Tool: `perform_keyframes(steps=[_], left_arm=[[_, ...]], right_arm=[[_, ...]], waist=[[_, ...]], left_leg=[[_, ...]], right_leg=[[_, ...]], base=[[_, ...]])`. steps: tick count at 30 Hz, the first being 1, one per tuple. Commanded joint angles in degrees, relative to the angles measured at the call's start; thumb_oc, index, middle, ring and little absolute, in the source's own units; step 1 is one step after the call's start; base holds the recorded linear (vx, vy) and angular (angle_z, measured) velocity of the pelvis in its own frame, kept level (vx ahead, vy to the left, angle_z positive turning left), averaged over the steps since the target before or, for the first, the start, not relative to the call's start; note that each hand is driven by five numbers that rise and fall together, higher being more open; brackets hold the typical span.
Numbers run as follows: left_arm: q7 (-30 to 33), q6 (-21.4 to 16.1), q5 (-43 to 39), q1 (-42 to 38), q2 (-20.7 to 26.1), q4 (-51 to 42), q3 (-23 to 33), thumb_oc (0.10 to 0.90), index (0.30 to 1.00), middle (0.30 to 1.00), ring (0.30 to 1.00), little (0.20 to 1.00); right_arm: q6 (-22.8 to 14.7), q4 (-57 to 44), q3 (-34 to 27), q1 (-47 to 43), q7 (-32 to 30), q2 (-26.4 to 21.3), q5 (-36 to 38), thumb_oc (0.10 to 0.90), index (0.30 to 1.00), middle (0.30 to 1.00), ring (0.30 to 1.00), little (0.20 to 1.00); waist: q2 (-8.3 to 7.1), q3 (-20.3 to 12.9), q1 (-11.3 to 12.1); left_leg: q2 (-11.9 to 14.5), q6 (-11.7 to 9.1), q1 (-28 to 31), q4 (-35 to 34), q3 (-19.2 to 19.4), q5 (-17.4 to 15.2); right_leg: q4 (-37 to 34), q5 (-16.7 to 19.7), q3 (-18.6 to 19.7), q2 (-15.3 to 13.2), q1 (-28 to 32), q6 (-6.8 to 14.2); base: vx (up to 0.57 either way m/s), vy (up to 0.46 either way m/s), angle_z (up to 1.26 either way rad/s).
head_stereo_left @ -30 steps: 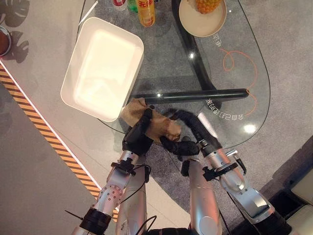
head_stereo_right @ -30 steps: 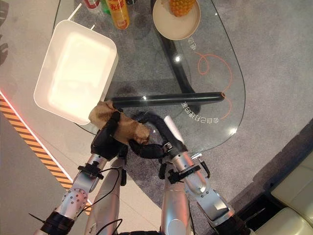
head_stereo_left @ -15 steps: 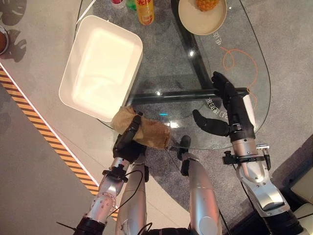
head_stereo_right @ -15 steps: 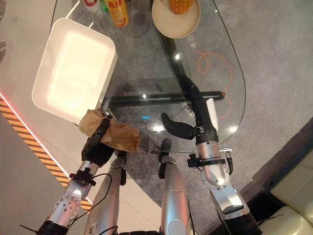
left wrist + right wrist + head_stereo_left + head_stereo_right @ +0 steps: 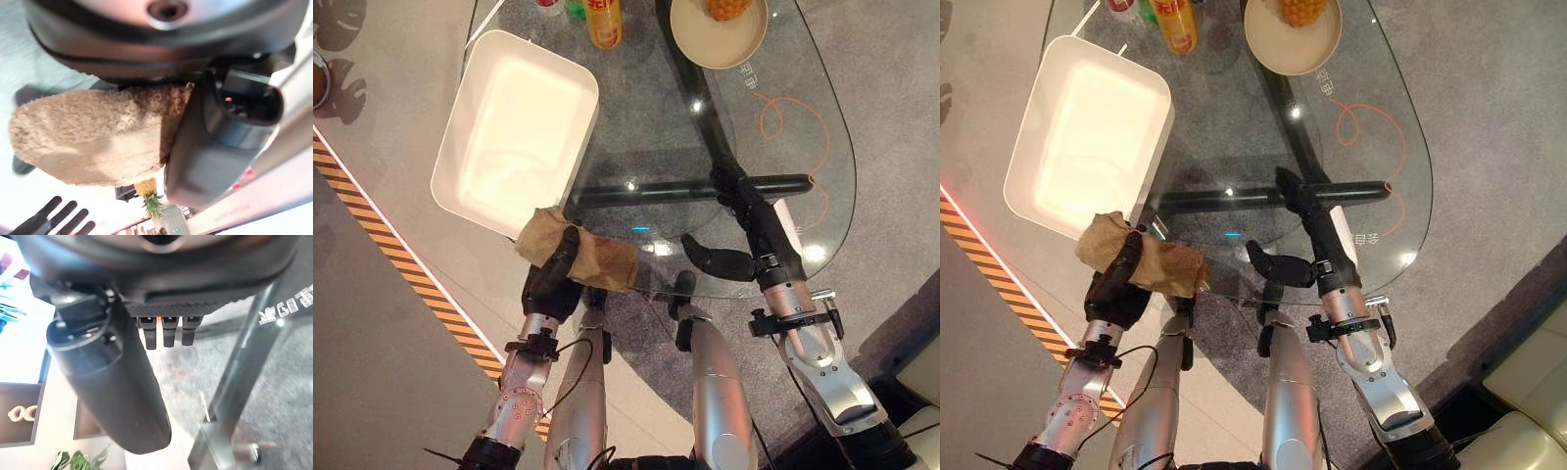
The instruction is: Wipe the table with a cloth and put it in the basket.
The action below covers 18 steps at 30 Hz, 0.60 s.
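Observation:
A brown fuzzy cloth (image 5: 592, 257) is bunched in my left hand (image 5: 551, 282), whose fingers and thumb curl round it. It hangs at the near left edge of the glass table (image 5: 803, 93), right by the near corner of the white basket (image 5: 514, 132). In the left wrist view the cloth (image 5: 88, 132) bulges past the thumb (image 5: 210, 142). My right hand (image 5: 759, 225) lies over the near middle of the glass, open and holding nothing. Its fingers (image 5: 164, 330) are straight and its thumb (image 5: 117, 391) stands out to the side.
At the far end of the table stand an orange bottle (image 5: 604, 18) and a cream plate (image 5: 734, 44) with a pineapple. An orange scribble (image 5: 788, 127) marks the glass on the right. A dark bar (image 5: 656, 191) runs under the glass. Striped tape (image 5: 382, 230) lines the floor on the left.
My left hand has carried the cloth left, to the basket's near corner. My right hand left the cloth, swung out to the right, then came back a little to the left.

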Motion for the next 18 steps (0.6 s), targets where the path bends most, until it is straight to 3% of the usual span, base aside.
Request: perform_keyframes(steps=[1, 3, 12, 18], left_arm=[[0.76, -7.22, 8.46, -1.15, 1.74, -12.46, 4.05, 0.1, 0.3, 0.3, 0.3, 0.2], [4.33, -9.01, 13.54, -2.52, 3.13, -12.37, 6.09, 0.1, 0.3, 0.3, 0.3, 0.2], [17.09, -9.81, 29.78, -6.36, 6.07, -11.59, 10.67, 0.1, 0.3, 0.3, 0.3, 0.2], [32.22, -8.75, 45.93, -10.62, 9.77, -5.83, 12.97, 0.1, 0.3, 0.3, 0.3, 0.2]], right_arm=[[-2.34, -5.71, -0.03, -1.97, 2.13, -1.79, 1.58, 0.8, 0.9, 0.9, 0.9, 0.9], [-1.1, -4.97, 0.56, -2.38, 3.19, -1.75, 2.02, 0.8, 0.9, 0.9, 0.9, 0.9], [2.31, -3.79, 1.45, -3.82, 5.36, -1.62, 2.65, 0.8, 0.9, 0.9, 0.9, 0.9], [6.51, -2.47, 3.92, -6.39, 7.19, -2.08, 4.63, 0.8, 0.9, 0.9, 0.9, 0.9]], waist=[[1.04, -1.55, 0.76], [1.5, -1.55, 0.79], [2.1, -1.55, 0.55], [2.16, -1.55, 0.29]], left_leg=[[-3.52, 4.09, -1.43, 4.38, 8.01, -3.27], [-3.71, 4.01, -1.68, 4.67, 7.8, -3.15], [-3.86, 4.02, -3.05, 6.35, 7.68, -3.39], [-3.75, 4.04, -5.12, 7.93, 8.06, -3.52]], right_leg=[[-6.21, 4.25, 0.56, 5.67, 2.38, 0.14], [-5.83, 4.03, 0.78, 5.63, 2.18, -0.06], [-4.03, 3.45, 1.92, 5.75, 0.63, -0.39], [-2.98, 3.32, 2.87, 5.74, -1.38, -0.6]], base=[[0.02, 0.09, -0.01], [0.02, 0.089, 0.0], [0.03, 0.076, -0.02], [0.03, 0.096, -0.05]])
